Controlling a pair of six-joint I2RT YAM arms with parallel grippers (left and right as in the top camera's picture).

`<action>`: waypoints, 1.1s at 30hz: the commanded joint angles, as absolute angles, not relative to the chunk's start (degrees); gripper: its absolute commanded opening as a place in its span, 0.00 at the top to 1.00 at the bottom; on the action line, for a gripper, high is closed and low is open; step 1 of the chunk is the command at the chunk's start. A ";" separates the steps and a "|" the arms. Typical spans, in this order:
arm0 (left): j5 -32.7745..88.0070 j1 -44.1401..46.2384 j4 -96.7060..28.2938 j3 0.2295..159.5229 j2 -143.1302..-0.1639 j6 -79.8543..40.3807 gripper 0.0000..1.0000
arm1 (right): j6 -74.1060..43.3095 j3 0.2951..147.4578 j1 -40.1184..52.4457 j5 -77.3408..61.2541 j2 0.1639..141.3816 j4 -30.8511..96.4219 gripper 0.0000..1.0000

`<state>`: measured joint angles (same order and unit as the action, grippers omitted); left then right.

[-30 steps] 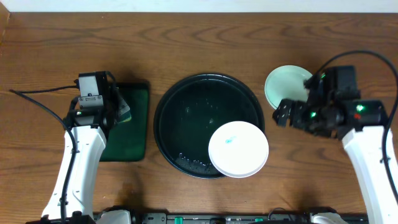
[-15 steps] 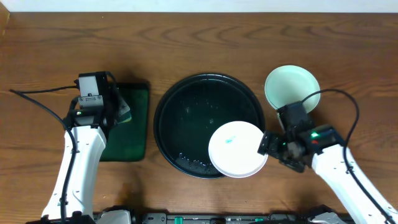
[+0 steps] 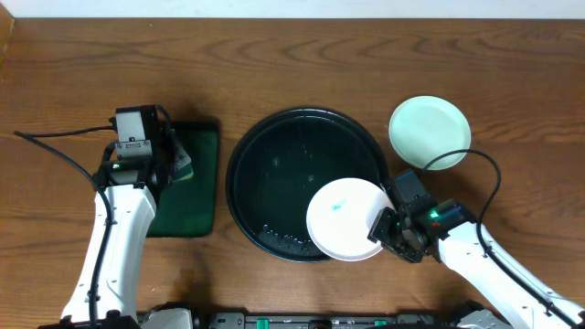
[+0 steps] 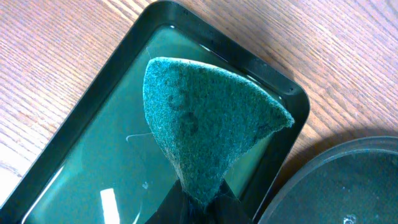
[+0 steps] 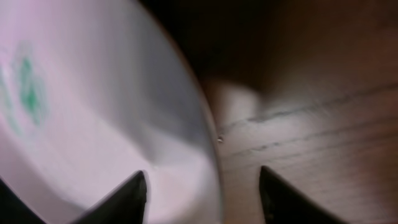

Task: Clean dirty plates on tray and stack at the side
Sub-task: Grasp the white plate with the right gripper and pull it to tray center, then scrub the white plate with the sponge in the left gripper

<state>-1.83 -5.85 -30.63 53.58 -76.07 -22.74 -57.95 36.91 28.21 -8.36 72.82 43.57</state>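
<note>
A white plate (image 3: 347, 219) with a small teal smear lies over the front right rim of the round black tray (image 3: 274, 164). My right gripper (image 3: 384, 227) is at that plate's right edge. In the right wrist view the white plate (image 5: 93, 124) fills the left side, and the right gripper (image 5: 202, 177) is open, one finger over the plate and the other over bare wood, with the rim between them. A pale turquoise plate (image 3: 430, 132) rests on the table right of the tray. My left gripper (image 4: 202, 208) is shut on a green sponge (image 4: 205, 124).
A dark green rectangular tray (image 3: 196, 192) lies left of the black tray, under the left gripper (image 3: 178, 164); its wet floor (image 4: 93, 155) shows in the left wrist view. A cable loops behind the right arm. Brown wooden tabletop surrounds everything.
My right arm moved from beside the turquoise plate down and left to the white plate's right rim, and its jaws narrowed. The turquoise plate is now fully uncovered. The left arm stayed still.
</note>
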 commanded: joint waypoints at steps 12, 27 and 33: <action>-1.72 -6.09 -30.61 53.36 -75.99 -23.35 0.92 | -51.27 36.91 30.41 -12.29 73.47 33.08 0.99; 22.81 -5.32 -27.55 53.39 -73.08 -10.81 0.93 | -38.00 39.83 26.22 -12.14 85.17 9.98 0.99; 22.94 1.89 -28.42 53.39 -71.40 -14.66 0.93 | -34.35 47.44 25.61 -13.67 94.89 11.99 0.99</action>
